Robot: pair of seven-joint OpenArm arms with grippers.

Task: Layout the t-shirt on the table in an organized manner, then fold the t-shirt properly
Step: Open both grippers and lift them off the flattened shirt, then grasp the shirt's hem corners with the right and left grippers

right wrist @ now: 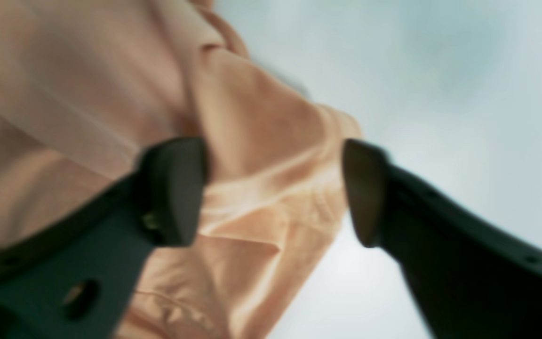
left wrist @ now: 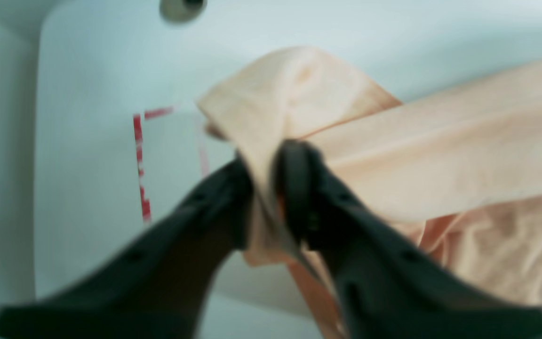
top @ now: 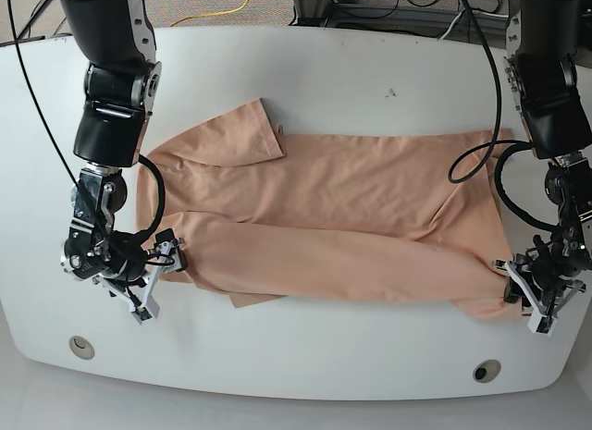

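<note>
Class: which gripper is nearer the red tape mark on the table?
Left. The left gripper hangs just beside the red tape mark; the right gripper works at the table's opposite end.

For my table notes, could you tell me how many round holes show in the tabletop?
2, both near the table's front edge: one hole by the right gripper's corner, one hole by the left's. The t-shirt may hide others.

The peach-pink t-shirt (top: 342, 217) is seen as soft, matt woven cloth, creased into fine wrinkles. The white table (top: 333, 79) is shown smooth with a faint sheen, and the dark gripper fingers (right wrist: 172, 188) appear as matt moulded plastic.
</note>
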